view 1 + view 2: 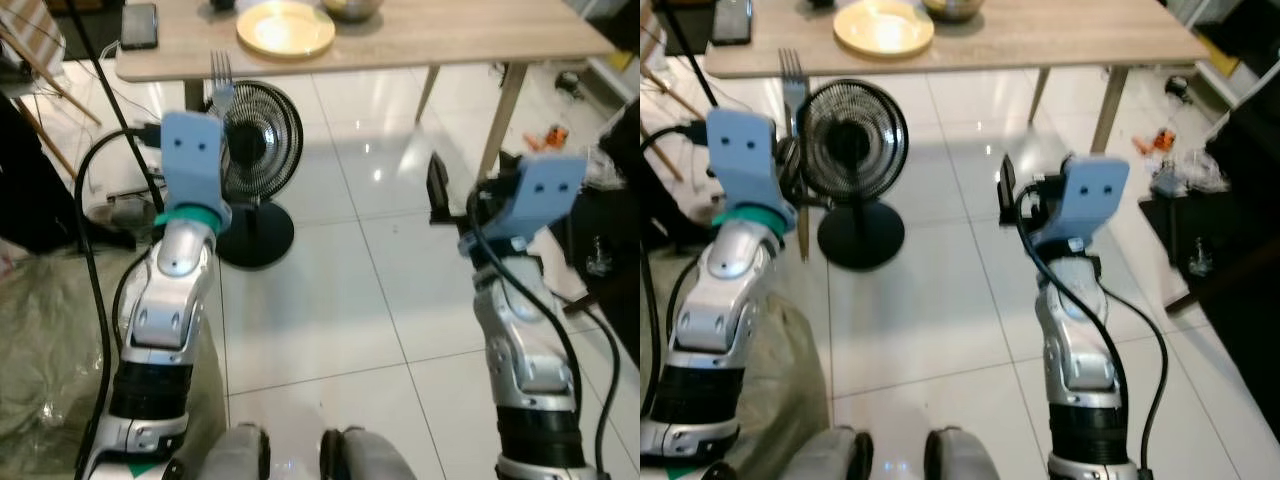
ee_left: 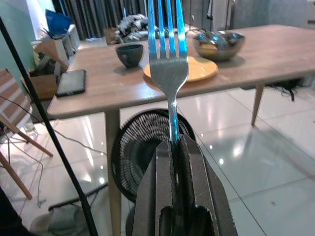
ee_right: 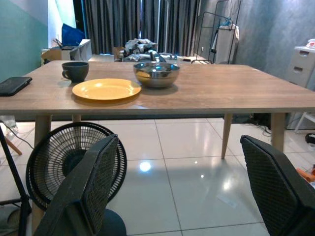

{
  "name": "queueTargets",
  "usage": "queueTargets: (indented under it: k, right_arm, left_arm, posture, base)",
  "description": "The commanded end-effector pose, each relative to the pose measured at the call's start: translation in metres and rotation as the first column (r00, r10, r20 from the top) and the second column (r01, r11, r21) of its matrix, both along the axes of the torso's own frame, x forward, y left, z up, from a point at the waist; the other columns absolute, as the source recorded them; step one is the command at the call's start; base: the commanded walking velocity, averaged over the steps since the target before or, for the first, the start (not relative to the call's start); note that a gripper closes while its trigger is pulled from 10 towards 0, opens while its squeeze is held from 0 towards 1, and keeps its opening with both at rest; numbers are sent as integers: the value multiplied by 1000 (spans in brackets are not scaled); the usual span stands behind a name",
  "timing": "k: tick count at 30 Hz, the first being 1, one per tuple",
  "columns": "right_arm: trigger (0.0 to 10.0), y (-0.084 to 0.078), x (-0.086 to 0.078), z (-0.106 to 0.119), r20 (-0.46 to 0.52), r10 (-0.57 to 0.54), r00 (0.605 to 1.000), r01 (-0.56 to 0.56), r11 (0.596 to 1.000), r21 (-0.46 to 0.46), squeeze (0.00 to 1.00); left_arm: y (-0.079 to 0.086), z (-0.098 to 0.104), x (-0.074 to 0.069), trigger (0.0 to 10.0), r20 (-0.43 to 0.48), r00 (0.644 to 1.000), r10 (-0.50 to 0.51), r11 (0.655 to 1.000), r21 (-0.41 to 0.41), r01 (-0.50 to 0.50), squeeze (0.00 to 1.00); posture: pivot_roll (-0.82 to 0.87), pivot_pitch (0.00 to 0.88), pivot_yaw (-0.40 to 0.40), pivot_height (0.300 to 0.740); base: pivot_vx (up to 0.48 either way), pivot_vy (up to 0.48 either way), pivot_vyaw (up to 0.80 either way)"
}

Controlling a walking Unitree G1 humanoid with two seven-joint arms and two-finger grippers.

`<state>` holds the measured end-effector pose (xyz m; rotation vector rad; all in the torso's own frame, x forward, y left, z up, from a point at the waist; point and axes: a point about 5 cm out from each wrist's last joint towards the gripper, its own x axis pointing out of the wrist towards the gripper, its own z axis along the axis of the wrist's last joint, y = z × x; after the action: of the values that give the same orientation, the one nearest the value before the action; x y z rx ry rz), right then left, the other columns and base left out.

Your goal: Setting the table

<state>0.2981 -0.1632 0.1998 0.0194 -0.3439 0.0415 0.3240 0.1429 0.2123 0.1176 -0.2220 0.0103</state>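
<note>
Steel is what I carry: a fork (image 2: 168, 73) stands upright in my left gripper (image 2: 173, 162), its two black fingers (image 2: 196, 182) pressed together around the middle of the handle so that the tines point up. Taking the yellow plate (image 3: 106, 89) as my landmark, the fork is short of it and below it, not yet over the wooden table (image 1: 480, 38); a black floor fan (image 1: 255, 140) stands on the tiles between me and the table's near edge, just beside the fork.

On the table, a metal bowl (image 3: 156, 73) sits just beyond the plate on its right side, a dark cup (image 3: 75, 71) beyond it on the left, and a phone (image 1: 139, 25) well to the left near the table's end.

My right gripper (image 3: 182, 191) is held forward with its fingers spread wide and nothing between them, to the right of the plate and also short of the table.

I judge the fork light and rigid but smooth, so it could pivot or slide in a narrow pinch. My hold is around the middle of the handle, which leaves the heavier head free above; a steady, unhurried carry should keep it from tipping. Laying it down beside the plate calls for lowering the handle flat first.
</note>
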Motion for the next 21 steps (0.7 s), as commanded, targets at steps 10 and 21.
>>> queueTargets:
  k: [10,21]
  right_arm:
    - [0,-1,-1,-3,-7,-17,1000,17,1000,14,0]
    - [10000,-2,0,-3,-16,-26,1000,26,1000,11,0]
  left_arm:
    - [2,-2,-1,10000,-12,1000,10,1000,-7,-10,0]
    - [2,-2,-1,10000,-12,1000,11,1000,-8,-11,0]
  posture:
    - [14,86,11,740]
    - [16,87,11,740]
  base:
    - [459,0,0]
    - [458,0,0]
